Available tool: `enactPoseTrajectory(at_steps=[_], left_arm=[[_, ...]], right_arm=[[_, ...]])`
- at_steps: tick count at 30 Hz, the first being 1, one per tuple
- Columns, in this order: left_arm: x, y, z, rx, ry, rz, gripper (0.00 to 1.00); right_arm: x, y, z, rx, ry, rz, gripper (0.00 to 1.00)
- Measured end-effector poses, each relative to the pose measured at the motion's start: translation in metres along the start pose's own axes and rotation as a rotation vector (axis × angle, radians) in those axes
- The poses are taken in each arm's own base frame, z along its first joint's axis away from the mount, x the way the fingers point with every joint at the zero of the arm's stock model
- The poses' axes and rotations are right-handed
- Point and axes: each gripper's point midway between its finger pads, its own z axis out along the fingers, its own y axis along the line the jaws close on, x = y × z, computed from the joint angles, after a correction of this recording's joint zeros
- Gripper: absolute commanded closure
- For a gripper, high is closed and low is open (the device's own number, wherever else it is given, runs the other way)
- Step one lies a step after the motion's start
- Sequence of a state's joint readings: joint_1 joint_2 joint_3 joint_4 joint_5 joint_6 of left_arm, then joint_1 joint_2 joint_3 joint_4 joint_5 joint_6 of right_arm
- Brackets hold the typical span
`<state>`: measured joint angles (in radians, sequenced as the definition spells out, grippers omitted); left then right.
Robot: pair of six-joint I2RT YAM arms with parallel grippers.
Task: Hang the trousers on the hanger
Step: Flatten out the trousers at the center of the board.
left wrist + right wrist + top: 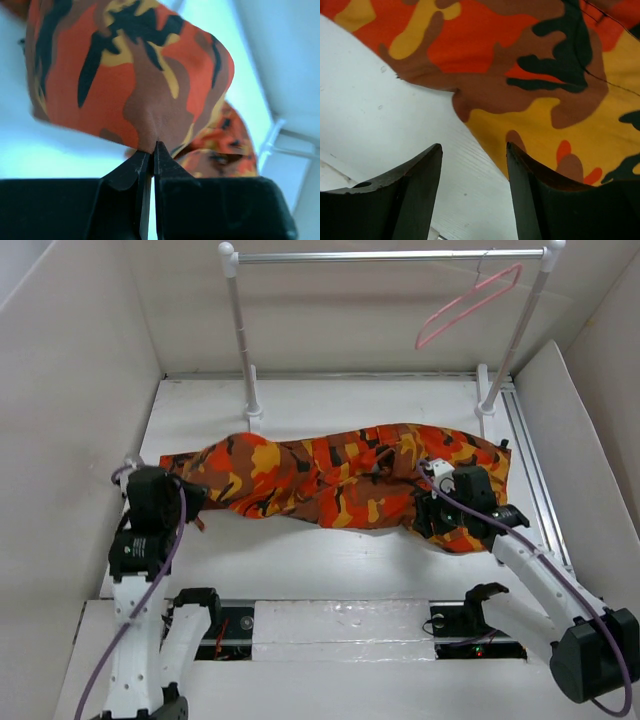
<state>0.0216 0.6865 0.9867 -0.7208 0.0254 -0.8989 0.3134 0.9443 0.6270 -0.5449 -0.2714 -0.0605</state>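
The trousers (340,475) lie stretched across the table, orange, red, yellow and brown camouflage. My left gripper (185,502) is shut on their left end; in the left wrist view the cloth (135,85) is pinched between the closed tips of that gripper (152,147) and bulges above them. My right gripper (437,512) is open, low over the right end's near edge; in the right wrist view one finger (530,170) overlaps the cloth (545,75) and the other is over bare table. The pink hanger (468,306) hangs on the rail at the far right.
A metal rail (385,256) on two white posts (243,340) stands at the back. White walls enclose the table (330,560) on three sides. A metal track (530,465) runs along the right edge. A slot with electronics (350,625) lies near the arm bases.
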Motion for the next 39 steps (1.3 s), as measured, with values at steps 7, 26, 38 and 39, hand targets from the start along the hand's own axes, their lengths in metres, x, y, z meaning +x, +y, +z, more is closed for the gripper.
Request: enactPoseTrajectory(at_steps=[7,26,38,39], left_arm=[[0.043,0.087,0.015,-0.205,0.020,-0.090,1.00],[-0.033,-0.028,0.045,-0.118,0.053,0.126,1.00],[-0.016,-0.027,0.129,-0.104,0.204,0.168,1.00],[-0.017,-0.031,0.128,-0.082,0.199,0.171,1.00]], right_arm=[[-0.002,-0.014,-0.011,0.009,-0.065,0.027,0.80],[-0.045,-0.044,-0.033,0.126,-0.122,0.077,0.28],[0.035,-0.169,-0.058,0.559,-0.031,0.564,0.26],[0.044,-0.177,-0.058,0.576,-0.007,0.606,0.26]])
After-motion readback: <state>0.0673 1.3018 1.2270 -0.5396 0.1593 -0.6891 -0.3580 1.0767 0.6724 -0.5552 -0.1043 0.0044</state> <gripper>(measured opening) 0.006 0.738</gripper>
